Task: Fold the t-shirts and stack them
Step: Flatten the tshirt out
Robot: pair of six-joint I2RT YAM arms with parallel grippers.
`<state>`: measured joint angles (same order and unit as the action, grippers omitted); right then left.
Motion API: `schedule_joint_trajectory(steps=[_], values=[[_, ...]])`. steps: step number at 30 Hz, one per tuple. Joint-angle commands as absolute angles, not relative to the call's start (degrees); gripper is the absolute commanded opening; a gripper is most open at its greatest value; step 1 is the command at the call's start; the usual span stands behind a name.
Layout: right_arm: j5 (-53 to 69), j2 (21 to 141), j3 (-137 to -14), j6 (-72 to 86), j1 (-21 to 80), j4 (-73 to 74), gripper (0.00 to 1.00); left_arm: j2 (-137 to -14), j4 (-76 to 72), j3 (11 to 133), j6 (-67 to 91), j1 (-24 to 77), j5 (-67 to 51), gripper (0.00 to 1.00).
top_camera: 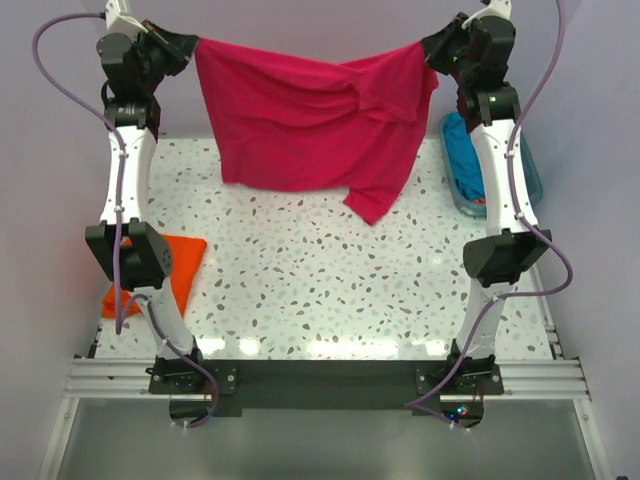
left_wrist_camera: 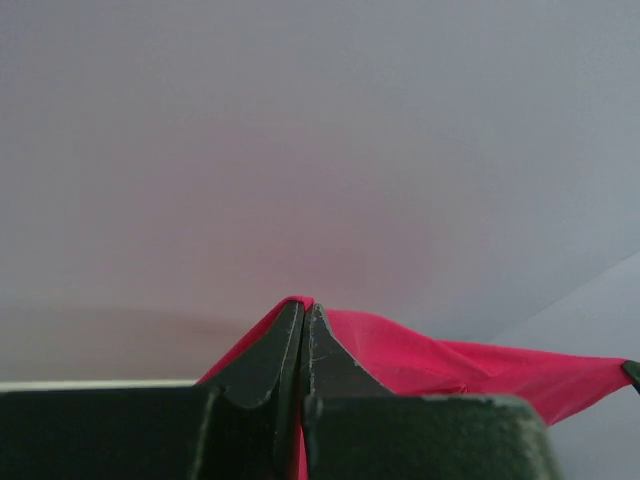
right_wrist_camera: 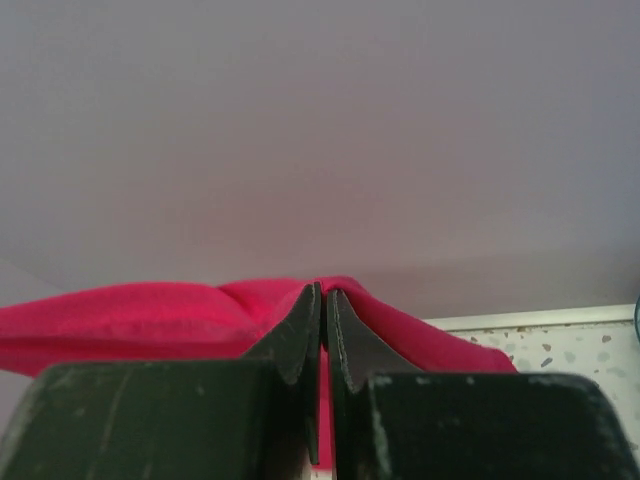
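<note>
Above the table [top_camera: 330, 285], left gripper [top_camera: 192, 46] and right gripper [top_camera: 429, 48], both clamped tight, hold the pink t-shirt [top_camera: 300, 120] stretched between them.

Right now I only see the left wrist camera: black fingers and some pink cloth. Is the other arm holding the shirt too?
Observer: Yes, the right gripper is shut on the other top corner of the pink t-shirt, so it hangs spread out wide.
Operator: Does it touch the table?
Observer: Its bottom edge hangs down over the far part of the table; I can't tell if it touches.
Operator: Any more shirts?
Observer: An orange t-shirt lies at the table's left edge, beside the left arm.
</note>
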<state>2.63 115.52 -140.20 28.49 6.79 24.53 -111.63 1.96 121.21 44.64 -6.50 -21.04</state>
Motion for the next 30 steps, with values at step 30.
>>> schedule_joint_trajectory(steps=[30], values=[[0.5,86.7,-53.7,31.0,4.0,19.2,0.06,-69.8,-3.7,26.5,43.2,-11.2,-17.8,0.0]])
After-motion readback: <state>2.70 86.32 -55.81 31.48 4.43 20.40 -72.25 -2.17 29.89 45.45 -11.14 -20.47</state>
